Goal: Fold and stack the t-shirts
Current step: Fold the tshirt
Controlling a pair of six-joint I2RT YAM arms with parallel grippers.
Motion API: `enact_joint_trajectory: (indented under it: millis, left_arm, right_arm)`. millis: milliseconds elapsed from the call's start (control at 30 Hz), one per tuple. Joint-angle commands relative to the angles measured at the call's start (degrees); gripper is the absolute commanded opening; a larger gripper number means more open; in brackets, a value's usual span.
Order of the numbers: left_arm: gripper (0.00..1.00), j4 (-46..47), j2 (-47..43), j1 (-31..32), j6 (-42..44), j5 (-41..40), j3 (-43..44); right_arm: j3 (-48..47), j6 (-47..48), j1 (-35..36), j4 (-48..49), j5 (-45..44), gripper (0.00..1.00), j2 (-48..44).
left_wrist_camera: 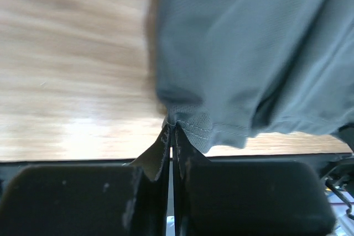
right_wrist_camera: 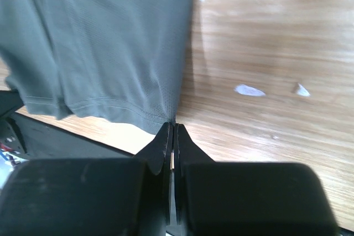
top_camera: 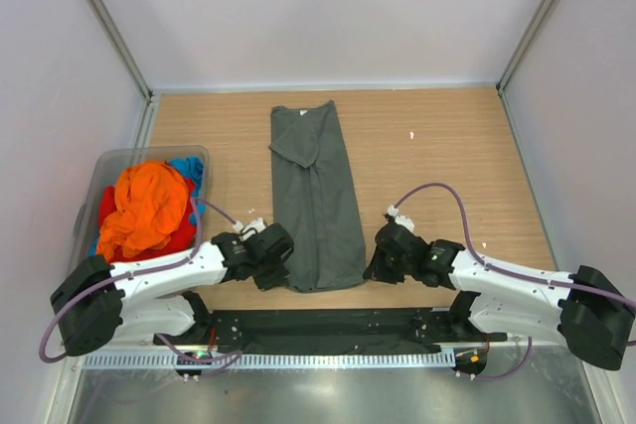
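A dark grey-green t-shirt (top_camera: 316,196) lies on the wooden table, folded into a long strip that runs away from the arms. My left gripper (top_camera: 284,269) is shut on the strip's near left hem corner (left_wrist_camera: 185,125). My right gripper (top_camera: 369,270) is shut at the near right hem corner (right_wrist_camera: 157,115), with the cloth edge ending right at its tips. An orange t-shirt (top_camera: 149,206) is heaped over a red one (top_camera: 179,241) and a blue one (top_camera: 190,170) at the left.
The translucent grey bin (top_camera: 111,160) holding the coloured shirts stands at the table's left edge. Small white scraps (right_wrist_camera: 249,89) lie on the wood right of the shirt. A black strip (top_camera: 328,323) runs along the near edge. Walls enclose three sides.
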State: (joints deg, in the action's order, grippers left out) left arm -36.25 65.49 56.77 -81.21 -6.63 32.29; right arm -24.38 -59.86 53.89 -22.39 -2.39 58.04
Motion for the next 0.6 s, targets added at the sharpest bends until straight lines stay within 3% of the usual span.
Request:
enact_joint_trajectory:
  millis: [0, 200, 333, 567]
  left_arm:
    - [0.00, 2.7, 2.5, -1.8, 3.3, 2.8, 2.9]
    - [0.00, 1.8, 4.6, -6.4, 7.3, 3.6, 5.8]
    - [0.00, 1.8, 6.9, -12.7, 11.9, 5.0, 8.8]
    - [0.00, 1.4, 15.4, -22.1, 21.3, 5.8, 17.4]
  right_arm:
    - [-4.5, 2.0, 0.3, -0.1, -3.0, 0.01, 1.2]
    - [-9.2, 4.7, 0.3, -0.3, -4.4, 0.01, 6.2]
    - [-15.8, 9.4, -1.0, -1.4, -6.2, 0.01, 11.5]
    - [-25.3, 18.2, -8.7, 1.1, -3.5, 0.01, 22.2]
